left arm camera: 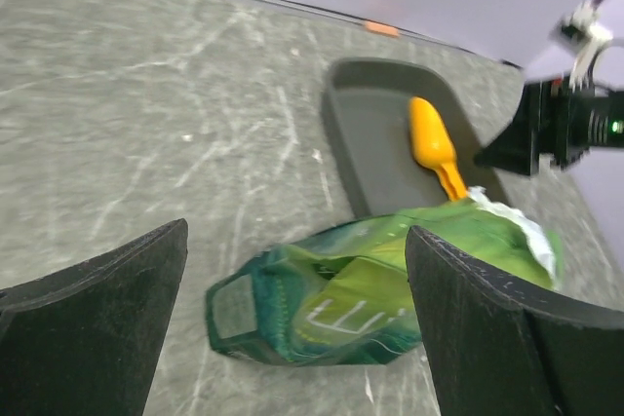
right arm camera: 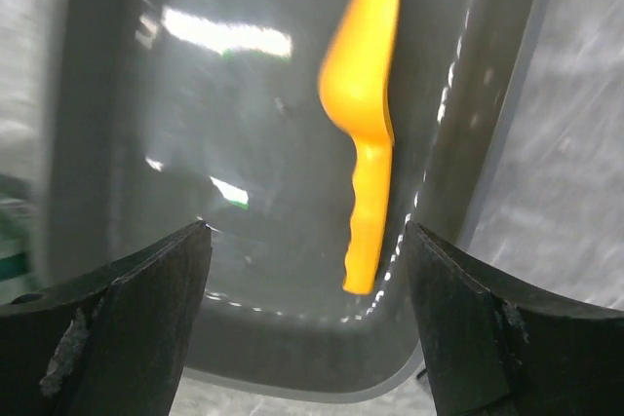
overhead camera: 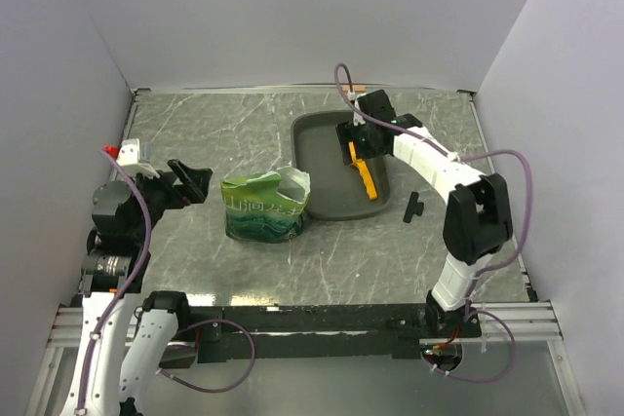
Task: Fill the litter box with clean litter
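Left gripper (overhead camera: 198, 183), lower left of the overhead view: jaws spread wide and empty, apart from the crumpled green bag (overhead camera: 265, 206) standing at centre. Litter box (overhead camera: 327, 158), upper centre-right, sits just beside the bag. An orange scoop (overhead camera: 367, 178) lies inside along its right wall. Right gripper (overhead camera: 357, 146) hangs over the scoop, jaws parted, grasping nothing.

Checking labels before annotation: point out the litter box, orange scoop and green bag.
litter box (overhead camera: 322, 158), top view, bare floor near its left wall.
orange scoop (right arm camera: 361, 75), right wrist view, its bowl.
green bag (left arm camera: 331, 309), left wrist view, printed side.
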Robot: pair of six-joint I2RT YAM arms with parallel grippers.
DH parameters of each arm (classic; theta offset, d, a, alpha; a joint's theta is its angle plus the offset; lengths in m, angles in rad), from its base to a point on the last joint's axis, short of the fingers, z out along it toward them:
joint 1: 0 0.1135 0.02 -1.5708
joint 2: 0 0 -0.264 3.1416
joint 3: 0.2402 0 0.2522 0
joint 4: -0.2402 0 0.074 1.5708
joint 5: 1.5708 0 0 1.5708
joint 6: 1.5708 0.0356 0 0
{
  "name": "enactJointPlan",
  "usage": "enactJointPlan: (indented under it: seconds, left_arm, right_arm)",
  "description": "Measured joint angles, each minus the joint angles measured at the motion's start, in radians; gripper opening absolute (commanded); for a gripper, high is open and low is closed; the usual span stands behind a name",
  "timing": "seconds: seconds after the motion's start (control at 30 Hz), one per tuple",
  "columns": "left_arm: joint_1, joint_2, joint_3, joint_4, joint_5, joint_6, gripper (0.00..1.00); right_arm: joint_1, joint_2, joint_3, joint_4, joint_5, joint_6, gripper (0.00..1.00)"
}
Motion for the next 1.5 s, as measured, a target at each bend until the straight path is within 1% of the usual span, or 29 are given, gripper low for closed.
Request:
enactJointPlan:
  seconds: [0.17,0.47,0.67,0.77,0.87,0.9,0.97,1.0,1.03,1.07,1.13,1.17,1.23,1.27,1.37,1.5]
  left_arm:
    - [0.000,0.001,0.000,-0.050,-0.067,0.001,0.97]
    - [0.000,-0.023,-0.019,-0.072,-0.068,-0.004,0.97]
    - [0.000,-0.020,-0.029,-0.071,-0.065,-0.018,0.97]
    - [0.000,-0.018,-0.029,-0.071,-0.065,-0.018,0.97]
    - [0.000,-0.014,-0.029,-0.071,-0.065,-0.018,0.97]
    - [0.000,-0.014,-0.029,-0.071,-0.065,-0.018,0.97]
    - [0.000,-0.014,-0.029,-0.071,-0.066,-0.018,0.97]
    - [0.000,-0.014,-0.029,-0.071,-0.066,-0.018,0.97]
    - [0.000,-0.014,-0.029,-0.071,-0.066,-0.018,0.97]
    - [0.000,-0.014,-0.029,-0.071,-0.066,-0.018,0.97]
    - [0.000,-0.015,-0.029,-0.071,-0.066,-0.018,0.97]
    - [0.000,-0.016,-0.029,-0.071,-0.066,-0.018,0.97]
    - [0.000,-0.015,-0.029,-0.071,-0.070,-0.018,0.97]
    - [0.000,-0.015,-0.029,-0.071,-0.071,-0.018,0.97]
    - [0.000,-0.013,-0.021,-0.080,-0.073,-0.018,0.97]
    - [0.000,0.007,0.045,-0.108,-0.072,-0.035,0.97]
  right_arm:
    - [0.001,0.090,0.012,-0.037,0.026,0.040,0.82]
    - [-0.007,0.192,0.024,-0.052,0.045,0.070,0.81]
    - [-0.033,0.237,0.024,-0.051,0.052,0.081,0.80]
    - [-0.044,0.263,0.024,-0.052,0.042,0.081,0.78]
    - [-0.050,0.287,0.024,-0.053,0.035,0.081,0.70]
    - [-0.051,0.295,0.024,-0.053,0.035,0.080,0.64]
    - [-0.051,0.308,0.024,-0.058,0.036,0.079,0.57]
    - [-0.051,0.314,0.024,-0.061,0.037,0.080,0.48]
    - [-0.051,0.316,0.024,-0.061,0.040,0.078,0.44]
    - [-0.052,0.315,0.024,-0.061,0.040,0.078,0.34]
    - [-0.052,0.315,0.023,-0.061,0.042,0.078,0.23]
    - [-0.052,0.315,0.023,-0.062,0.044,0.080,0.13]
    - [-0.052,0.313,0.018,-0.057,0.045,0.085,0.01]
    - [-0.052,0.312,0.017,-0.055,0.047,0.085,0.00]
    - [-0.052,0.301,0.005,-0.047,0.072,0.084,0.00]
    - [-0.032,0.240,-0.024,-0.058,0.156,0.068,0.00]
